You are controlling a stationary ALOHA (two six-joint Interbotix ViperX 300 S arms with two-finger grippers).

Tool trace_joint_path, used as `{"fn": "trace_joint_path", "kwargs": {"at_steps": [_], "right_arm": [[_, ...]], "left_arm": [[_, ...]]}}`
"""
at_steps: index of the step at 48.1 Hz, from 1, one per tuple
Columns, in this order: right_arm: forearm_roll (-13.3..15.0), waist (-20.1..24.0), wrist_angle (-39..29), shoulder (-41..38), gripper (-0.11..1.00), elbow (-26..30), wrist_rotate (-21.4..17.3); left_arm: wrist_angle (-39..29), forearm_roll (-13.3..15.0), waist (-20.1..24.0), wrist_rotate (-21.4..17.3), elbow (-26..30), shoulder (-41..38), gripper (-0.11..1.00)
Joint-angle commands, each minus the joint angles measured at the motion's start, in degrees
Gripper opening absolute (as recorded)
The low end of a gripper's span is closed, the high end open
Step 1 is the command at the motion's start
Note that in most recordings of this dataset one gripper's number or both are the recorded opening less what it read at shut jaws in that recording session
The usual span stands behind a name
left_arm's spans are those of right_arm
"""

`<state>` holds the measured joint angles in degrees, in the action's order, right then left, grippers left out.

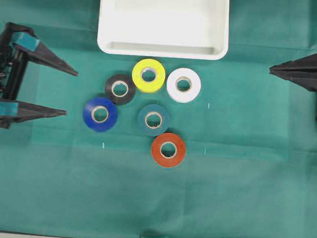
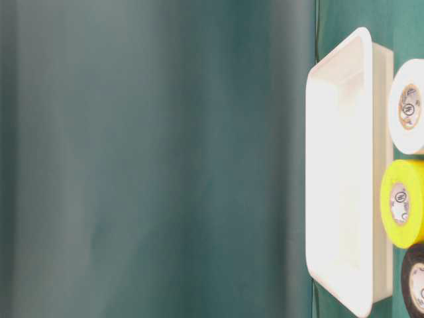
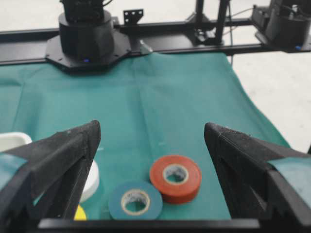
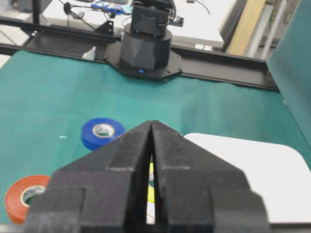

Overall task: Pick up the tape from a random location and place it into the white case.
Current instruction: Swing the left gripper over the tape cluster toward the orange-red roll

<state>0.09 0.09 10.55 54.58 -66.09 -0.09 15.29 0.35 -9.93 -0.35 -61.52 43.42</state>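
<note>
orange-red, the tape (image 1: 168,149) lies untouched among 6 rolls on the counter; the white case (image 1: 162,49) holds nothing. left claw (image 1: 68,91) is wide, right claw (image 1: 272,68) closed; everything is left.

1. We see our left gripper (image 1: 72,93) at the left edge of the table in the overhead view, its two black fingers (image 1: 51,61) spread wide apart and pointing toward the table's middle.
2. Nothing sits between those fingers; from the left wrist view they frame the teal and orange-red rolls beyond them.
3. Our right gripper (image 1: 272,68) rests at the right edge, nearer the far corner, pointing inward.
4. Its fingers (image 4: 124,165) are pressed together, with only a thin slit between them, and they hold nothing.
</note>
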Motion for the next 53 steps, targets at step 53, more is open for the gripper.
{"fn": "trace_joint_path", "kwargs": {"at_steps": [53], "right_arm": [[-0.18,0.09,-0.53,-0.79,0.00,2.11,-0.09]], "left_arm": [[0.44,0.00,-0.18,-1.67,31.90,-32.52,0.96]]}}
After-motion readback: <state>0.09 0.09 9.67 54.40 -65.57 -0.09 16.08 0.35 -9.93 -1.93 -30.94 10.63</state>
